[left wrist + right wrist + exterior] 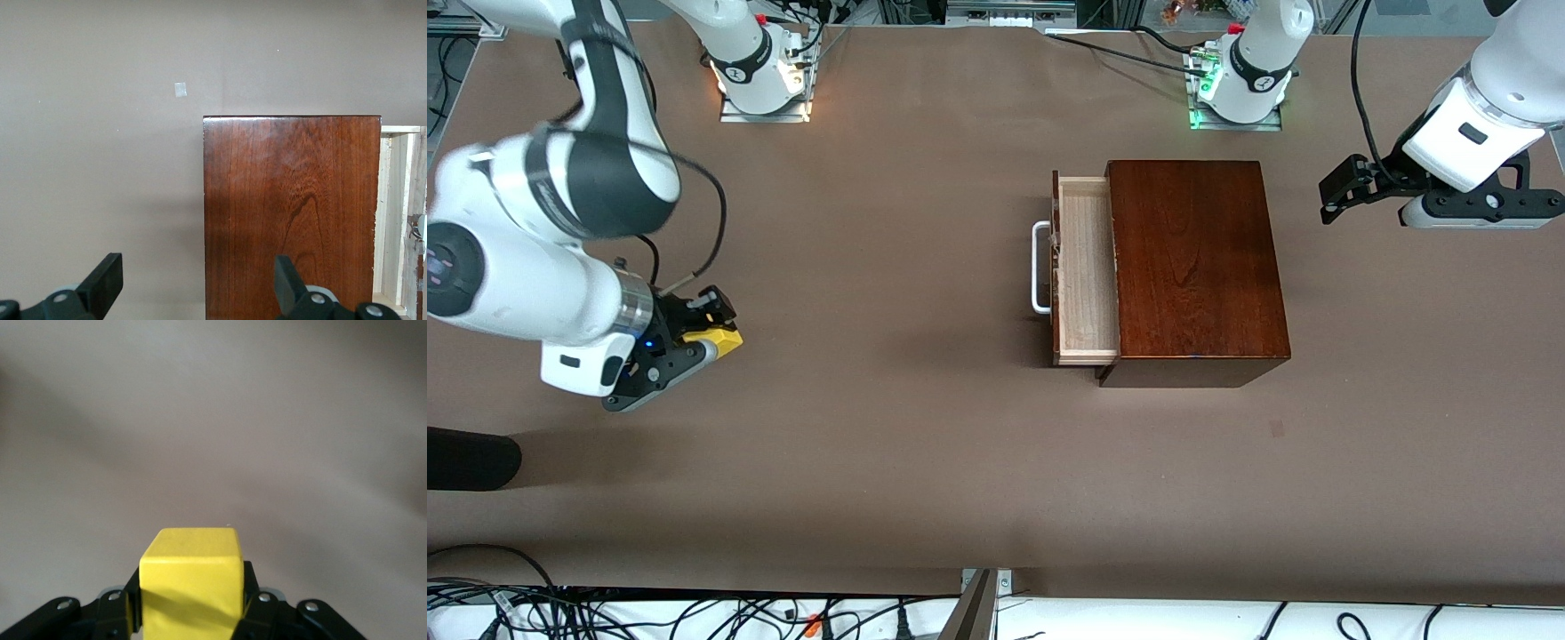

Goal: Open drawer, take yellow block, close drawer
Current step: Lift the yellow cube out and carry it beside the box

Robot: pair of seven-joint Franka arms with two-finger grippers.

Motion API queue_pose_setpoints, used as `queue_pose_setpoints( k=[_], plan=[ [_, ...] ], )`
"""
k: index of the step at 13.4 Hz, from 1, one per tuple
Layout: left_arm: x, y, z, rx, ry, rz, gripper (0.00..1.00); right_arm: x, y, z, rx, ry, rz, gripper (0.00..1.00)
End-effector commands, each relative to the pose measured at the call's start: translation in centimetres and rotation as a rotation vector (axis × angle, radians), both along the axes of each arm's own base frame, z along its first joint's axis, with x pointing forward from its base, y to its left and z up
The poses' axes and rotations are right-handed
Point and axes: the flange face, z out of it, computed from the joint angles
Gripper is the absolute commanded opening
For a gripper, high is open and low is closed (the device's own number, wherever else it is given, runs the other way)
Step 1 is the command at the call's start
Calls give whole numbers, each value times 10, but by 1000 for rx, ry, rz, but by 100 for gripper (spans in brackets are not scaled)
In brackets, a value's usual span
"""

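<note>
Front view: the right gripper pinches the yellow block over the table's right-arm end, well apart from the box. The drawer is pulled out. The left gripper waits, spread wide.

Left wrist view: one finger overlaps the box, the other bare table.

Right wrist view: the block sits between the fingers.

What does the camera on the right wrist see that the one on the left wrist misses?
Only the right wrist view shows the yellow block, clamped in the right gripper over bare table. Only the left wrist view shows the dark wooden box, the pale edge of its open drawer, and the open left gripper. Both share the brown table.
</note>
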Motion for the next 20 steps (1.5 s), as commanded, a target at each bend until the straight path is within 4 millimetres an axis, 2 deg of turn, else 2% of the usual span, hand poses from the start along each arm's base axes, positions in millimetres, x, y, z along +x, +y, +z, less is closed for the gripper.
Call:
queue_pose_setpoints(
  k=[1,4,6,8,10,12,13,14,16,18,19,20],
  plan=[
    [-1,0,6,-17,5,-12,100,-44,-18,-53,-22,-2,-119,10],
    [-1,0,6,-17,3,-12,100,-64,-28,-123,-52,7,-240,10],
    [0,1,5,-17,6,-10,100,-69,-30,-156,-68,30,-279,13],
    [-1,3,6,-17,5,-7,100,-67,-34,-177,-91,26,-265,18],
    [-1,3,6,-17,5,-7,100,-69,-36,-196,-108,36,-272,15],
    [-1,3,6,-17,5,-7,100,-68,-52,-210,-107,35,-303,15],
    [-1,3,6,-17,5,-7,100,-67,-58,-219,-106,36,-315,23],
    [-1,3,6,-17,5,-7,100,-67,-67,-229,-108,47,-330,39],
    [0,1,5,-18,7,-10,100,-67,-68,-233,-108,46,-333,43],
    [0,1,5,-17,6,-10,100,-67,-69,-233,-108,46,-335,77],
    [0,1,5,-17,7,-10,100,-68,-69,-233,-107,47,-327,100],
    [0,1,6,-17,5,-10,100,-66,-69,-227,-104,41,-320,100]
  ],
)
